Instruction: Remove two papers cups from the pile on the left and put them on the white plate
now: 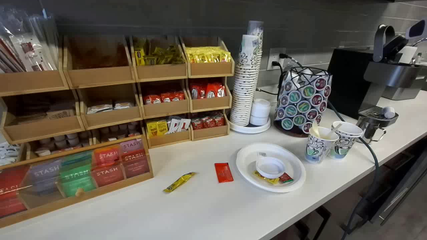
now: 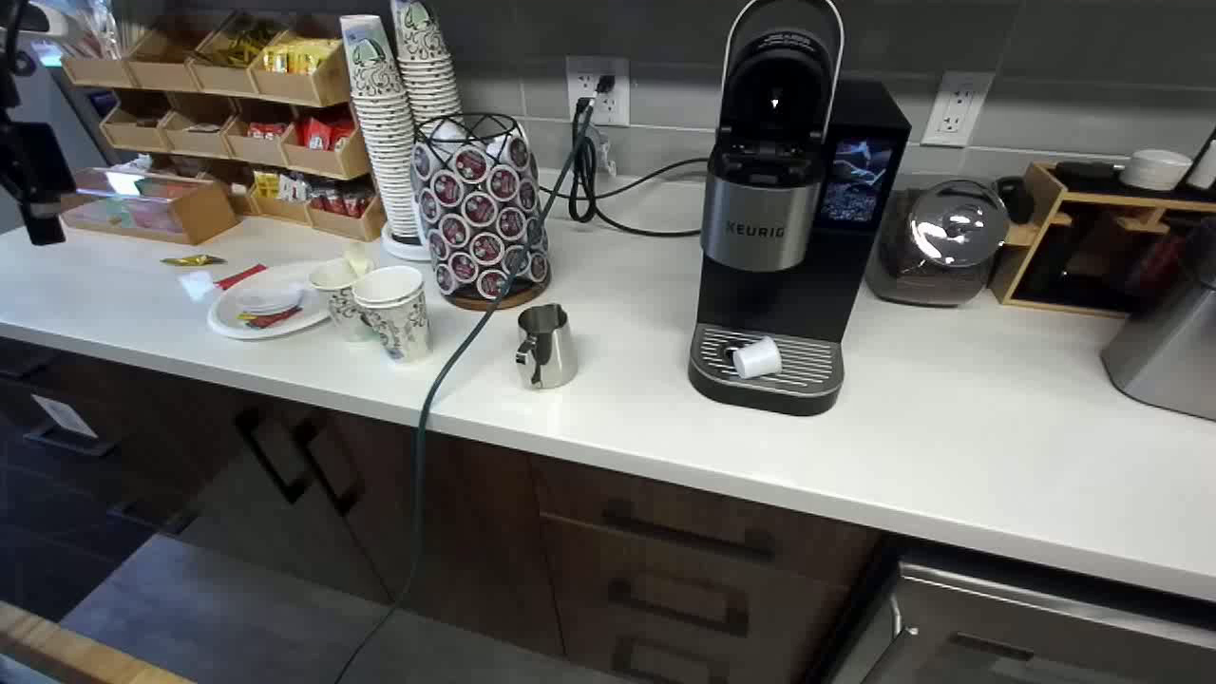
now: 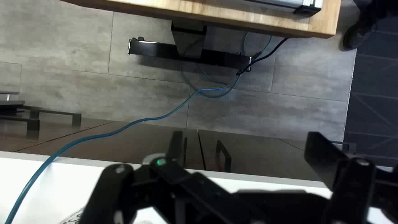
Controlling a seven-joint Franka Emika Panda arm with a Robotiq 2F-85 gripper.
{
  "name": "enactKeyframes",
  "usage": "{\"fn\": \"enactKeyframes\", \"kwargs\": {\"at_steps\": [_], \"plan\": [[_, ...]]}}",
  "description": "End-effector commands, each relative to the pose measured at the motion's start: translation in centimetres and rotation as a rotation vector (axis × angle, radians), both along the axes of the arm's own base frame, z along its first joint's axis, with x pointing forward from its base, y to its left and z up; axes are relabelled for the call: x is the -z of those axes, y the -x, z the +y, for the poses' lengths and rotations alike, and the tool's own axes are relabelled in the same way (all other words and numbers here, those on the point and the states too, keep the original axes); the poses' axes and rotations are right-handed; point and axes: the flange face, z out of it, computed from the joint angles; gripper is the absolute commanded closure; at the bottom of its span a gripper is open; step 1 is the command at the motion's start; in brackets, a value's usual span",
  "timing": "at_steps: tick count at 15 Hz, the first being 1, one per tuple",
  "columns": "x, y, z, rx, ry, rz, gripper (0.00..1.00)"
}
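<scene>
Paper cups (image 1: 247, 55) are being held upside down and nested in the pile (image 1: 242, 100), just beside a taller column (image 2: 429, 76), both being borne by a round white stand (image 1: 250, 130) next to wooden shelves (image 1: 161, 73). The white plate (image 1: 247, 163) is being supported by a white counter (image 1: 200, 213), nearer its front edge and apart from the stand. The counter is being backed by a grey tiled wall (image 2: 665, 57), and dark cabinets (image 2: 465, 551) are being seen below; a cable (image 2: 419, 475) is being draped over the edge. In the wrist view, a grey floor (image 3: 140, 90) and a wooden tabletop (image 3: 217, 14) are being shown. The gripper (image 3: 244, 140) is being seen there too, its fingers (image 3: 320, 154) being spread wide, with the cabinets being shown between them.

One plate is being counted, with one bowl (image 1: 271, 165) being carried on it; packets (image 1: 286, 177) there are partly being covered, their number being hidden. Two loose cups (image 1: 318, 146) are being seen just beside the plate; whether more are being nested inside cannot be told. One yellow packet (image 1: 179, 182) and one red packet (image 1: 224, 172) are being shown flat on the counter. In an exterior view, one pod rack (image 2: 480, 214), one coffee maker (image 2: 765, 218), one metal jug (image 2: 548, 351) and two wall sockets (image 2: 598, 90) are being shown
</scene>
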Motion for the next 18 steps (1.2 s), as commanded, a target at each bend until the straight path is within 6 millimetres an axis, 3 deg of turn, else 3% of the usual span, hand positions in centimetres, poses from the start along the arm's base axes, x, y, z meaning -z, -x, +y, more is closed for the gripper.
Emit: {"fn": "enactKeyframes", "kwargs": {"at_steps": [1, 3, 8, 13, 18], "plan": [[-0.1, 0.0, 0.0, 0.000, 0.000, 0.001, 0.00], [-0.1, 0.0, 0.0, 0.000, 0.000, 0.001, 0.00], [-2.6, -2.8, 0.1, 0.191, -0.178, -0.177, 0.00], [-3.6, -7.0, 1.1, 0.367, -0.258, -0.423, 0.00], [-4.7, -11.7, 2.4, 0.435, -0.240, -0.771, 0.00]]}}
